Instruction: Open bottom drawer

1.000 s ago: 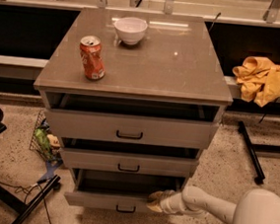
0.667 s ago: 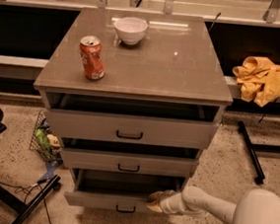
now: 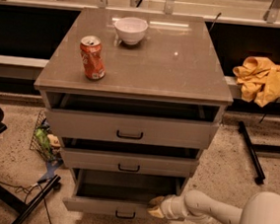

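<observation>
The bottom drawer is already pulled out of the cabinet, in the lower middle of the frame. Its front stands forward of the two drawers above, and its dark inside is open to view. The hand is at the right part of the drawer's upper front edge, not at the black handle. Whether the hand is apart, together or clamped on the edge, I cannot tell. I judge the task as mostly done; what is left is perhaps a little more pulling, and then to let go.

Compared with one second ago, the drawer front and the hand sit slightly lower in the frame, so the drawer has come out a bit further. The can and the bowl on the worktop have not moved.
</observation>
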Tool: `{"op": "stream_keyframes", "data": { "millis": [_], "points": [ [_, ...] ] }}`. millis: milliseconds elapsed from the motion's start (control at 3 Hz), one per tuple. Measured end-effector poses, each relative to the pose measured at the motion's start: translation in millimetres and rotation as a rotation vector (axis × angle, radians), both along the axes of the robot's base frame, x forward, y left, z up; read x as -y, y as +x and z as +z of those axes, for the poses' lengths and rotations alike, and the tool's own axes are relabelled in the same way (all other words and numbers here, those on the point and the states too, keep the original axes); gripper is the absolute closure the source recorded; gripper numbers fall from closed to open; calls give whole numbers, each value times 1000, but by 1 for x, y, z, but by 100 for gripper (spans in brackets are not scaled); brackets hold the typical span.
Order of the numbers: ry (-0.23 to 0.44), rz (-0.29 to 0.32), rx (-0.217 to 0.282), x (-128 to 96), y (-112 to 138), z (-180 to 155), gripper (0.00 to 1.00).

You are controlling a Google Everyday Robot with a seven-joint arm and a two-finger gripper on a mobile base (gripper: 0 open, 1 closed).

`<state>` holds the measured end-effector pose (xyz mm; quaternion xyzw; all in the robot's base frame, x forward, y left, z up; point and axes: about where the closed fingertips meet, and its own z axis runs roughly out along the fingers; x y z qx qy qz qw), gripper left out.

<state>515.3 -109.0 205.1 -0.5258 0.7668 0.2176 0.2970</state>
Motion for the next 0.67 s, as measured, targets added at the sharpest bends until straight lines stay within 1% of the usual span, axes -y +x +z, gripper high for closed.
{"op": "stream_keyframes", "data": {
  "millis": [333,667],
  "points": [
    [-9,2,-19,6,-19,8,100],
    [-7,8,-16,4,-16,7,100]
  ]
}}
